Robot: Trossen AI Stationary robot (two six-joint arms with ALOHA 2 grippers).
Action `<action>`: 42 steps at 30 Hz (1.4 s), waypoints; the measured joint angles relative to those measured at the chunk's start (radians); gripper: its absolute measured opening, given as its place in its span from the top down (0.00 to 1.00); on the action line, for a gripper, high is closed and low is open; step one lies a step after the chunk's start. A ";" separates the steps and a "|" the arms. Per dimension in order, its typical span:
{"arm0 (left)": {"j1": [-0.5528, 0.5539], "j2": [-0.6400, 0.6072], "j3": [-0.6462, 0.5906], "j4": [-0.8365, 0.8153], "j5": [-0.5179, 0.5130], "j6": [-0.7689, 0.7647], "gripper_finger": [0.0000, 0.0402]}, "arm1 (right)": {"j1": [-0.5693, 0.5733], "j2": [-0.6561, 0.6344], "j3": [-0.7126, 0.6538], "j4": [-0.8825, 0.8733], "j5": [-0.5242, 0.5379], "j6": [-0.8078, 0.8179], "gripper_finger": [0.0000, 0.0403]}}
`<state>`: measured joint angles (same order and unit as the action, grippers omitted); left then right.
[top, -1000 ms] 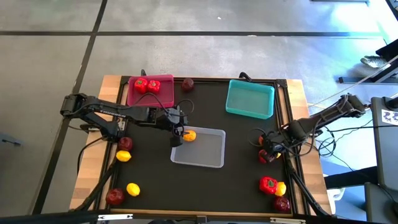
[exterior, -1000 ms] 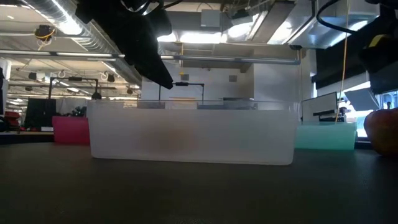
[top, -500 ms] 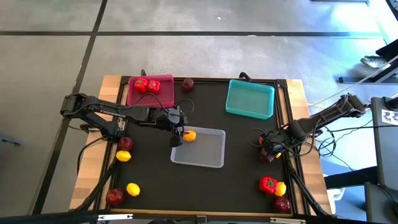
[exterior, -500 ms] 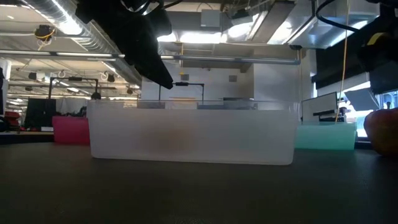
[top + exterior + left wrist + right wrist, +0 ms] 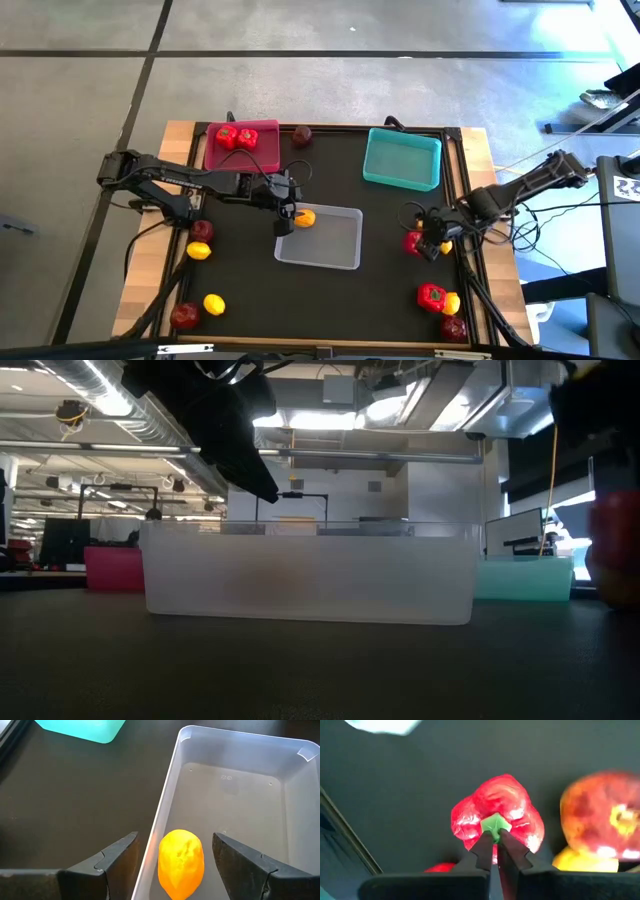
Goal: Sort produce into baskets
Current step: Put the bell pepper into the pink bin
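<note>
Right gripper [image 5: 494, 840] pinches the glossy red toy pepper [image 5: 496, 820] by its green stem; next: carry to pink tray [image 5: 262, 152]. Left gripper [image 5: 175, 855] spread wide over yellow lemon [image 5: 181, 863].

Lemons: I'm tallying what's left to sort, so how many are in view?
4. One lemon in the clear tray, two near the table's left edge, one by the front-right pepper. Another may be hidden near the right gripper.
</note>
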<state>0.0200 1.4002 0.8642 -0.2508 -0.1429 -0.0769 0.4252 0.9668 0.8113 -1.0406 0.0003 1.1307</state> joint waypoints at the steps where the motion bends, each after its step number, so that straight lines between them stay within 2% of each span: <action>1: 0.000 0.000 0.000 0.000 0.000 0.000 0.38 | 0.000 0.000 0.014 0.002 0.020 -0.015 0.98; 11: 0.000 0.000 0.000 0.000 0.000 0.001 0.38 | -0.003 0.000 0.049 0.156 0.237 -0.192 0.97; 17: 0.000 0.000 0.000 0.001 0.000 0.023 0.38 | -0.084 0.000 0.049 0.258 0.314 -0.309 0.97; 23: 0.000 0.000 0.000 0.006 0.000 0.025 0.38 | -0.209 0.038 0.049 0.364 0.294 -0.448 0.97; 30: 0.000 0.000 0.000 0.008 0.000 0.028 0.38 | -0.377 0.157 0.048 0.517 0.231 -0.625 0.97; 34: 0.000 0.000 0.000 0.008 0.000 0.028 0.38 | -0.481 0.231 0.049 0.632 0.144 -0.700 0.97; 42: 0.000 0.000 0.000 0.020 0.000 0.028 0.38 | -0.667 0.441 0.186 0.621 -0.002 -0.853 0.96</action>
<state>0.0200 1.4002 0.8642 -0.2306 -0.1429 -0.0487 -0.2415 1.4076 0.9971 -0.4193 -0.0014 0.2774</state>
